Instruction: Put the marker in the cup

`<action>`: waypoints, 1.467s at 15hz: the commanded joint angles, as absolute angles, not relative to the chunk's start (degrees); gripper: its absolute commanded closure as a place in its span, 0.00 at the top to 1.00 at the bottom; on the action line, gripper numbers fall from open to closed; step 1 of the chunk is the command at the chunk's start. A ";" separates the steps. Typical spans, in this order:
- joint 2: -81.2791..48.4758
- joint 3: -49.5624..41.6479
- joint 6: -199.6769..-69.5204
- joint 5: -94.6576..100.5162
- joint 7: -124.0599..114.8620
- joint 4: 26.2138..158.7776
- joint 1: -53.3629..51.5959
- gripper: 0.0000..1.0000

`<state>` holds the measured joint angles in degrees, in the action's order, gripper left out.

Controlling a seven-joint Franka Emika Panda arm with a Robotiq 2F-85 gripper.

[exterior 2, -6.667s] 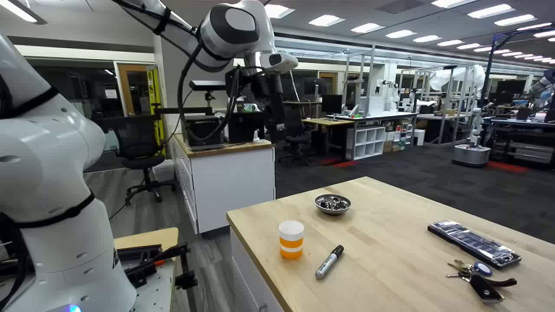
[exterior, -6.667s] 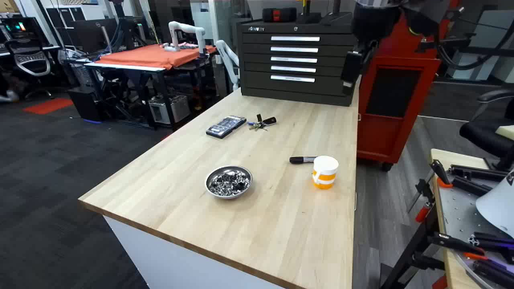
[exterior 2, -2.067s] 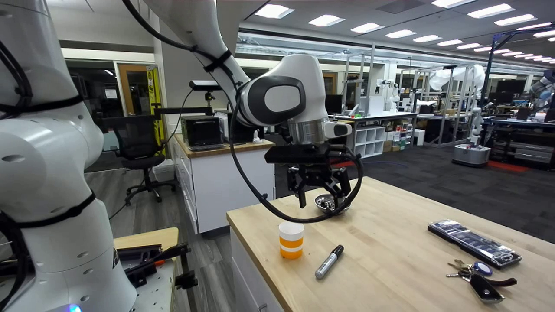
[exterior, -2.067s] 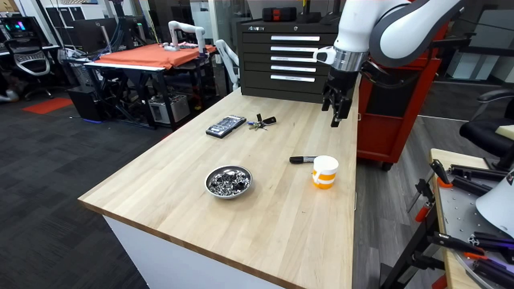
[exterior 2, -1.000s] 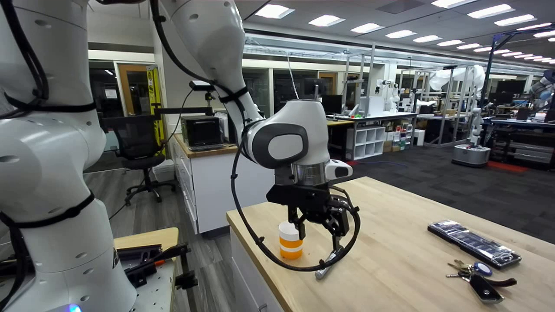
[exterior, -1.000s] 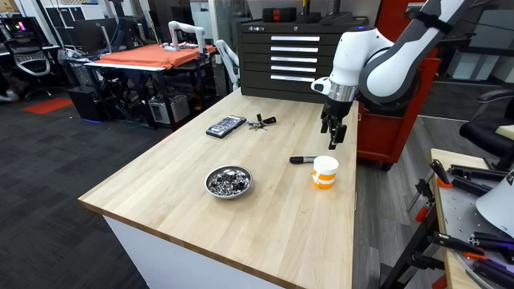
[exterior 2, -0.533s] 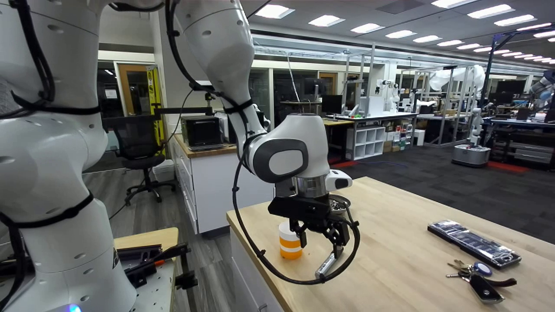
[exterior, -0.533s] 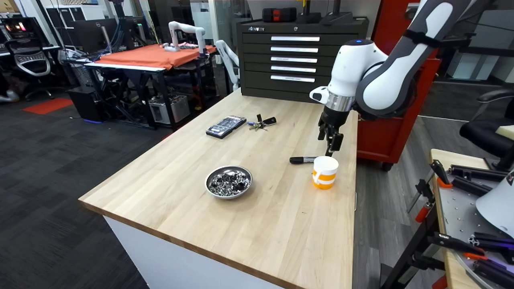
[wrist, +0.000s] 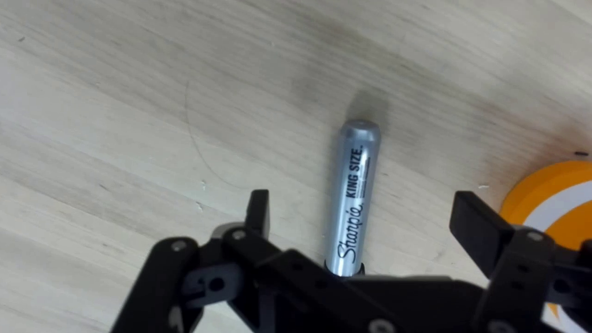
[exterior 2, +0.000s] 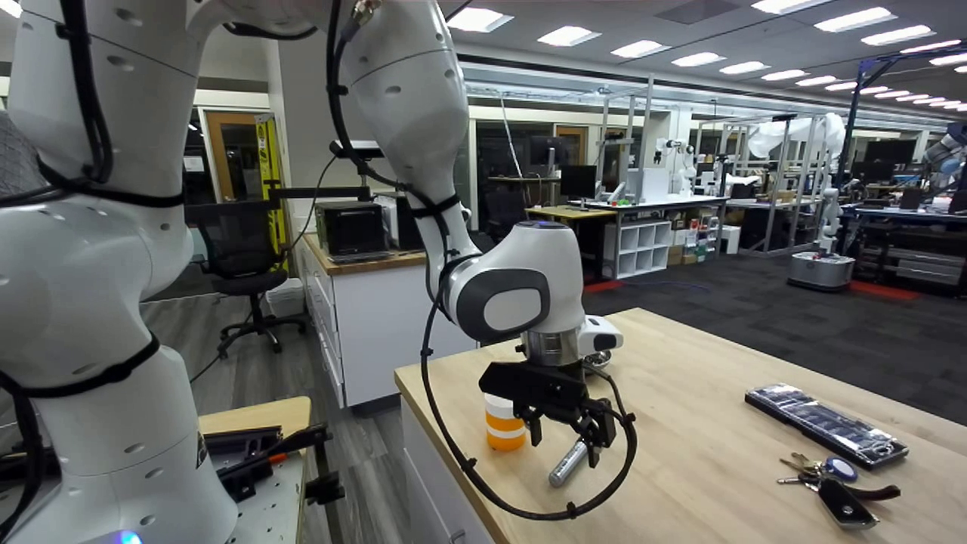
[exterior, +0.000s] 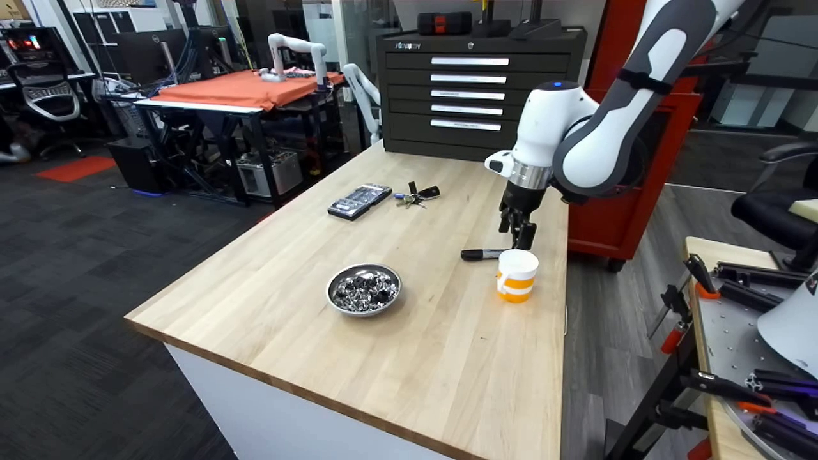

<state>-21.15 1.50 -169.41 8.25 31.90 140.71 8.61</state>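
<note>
Left to right in an exterior view are a flat dark case [exterior: 360, 202], metal bowl [exterior: 362, 314] of shiny pieces [exterior: 364, 292], keys [exterior: 415, 195], black-capped marker [exterior: 484, 254] lying on the wooden table [exterior: 441, 364], gripper [wrist: 360, 210] (jaws spread wide in the wrist view, the marker ungripped in the gap), and white-and-orange cup [exterior: 517, 276], upright near the marker.

in my wrist view i can read the marker [wrist: 353, 203]: its silver barrel carries "sharpie." in black script, running lengthwise, and after it, nearer the barrel's rounded end, "king size." in heavy block capitals. a finer line of print right beside those capitals is too small for me to make out. in an exterior view, well beyond the marker, the dark tool chest [exterior: 476, 87] has pale lettering on its upper front that looks to me like "kennedy", too blurred to be certain.
</note>
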 commanded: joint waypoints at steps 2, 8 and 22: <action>-24.81 5.66 -170.46 7.45 32.83 138.13 13.69 1.00; -27.04 9.09 -170.20 6.91 33.03 137.19 17.72 1.00; -25.74 11.97 -167.36 1.94 31.34 136.22 21.10 0.15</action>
<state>-27.25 10.42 -169.29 3.08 31.89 135.92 19.31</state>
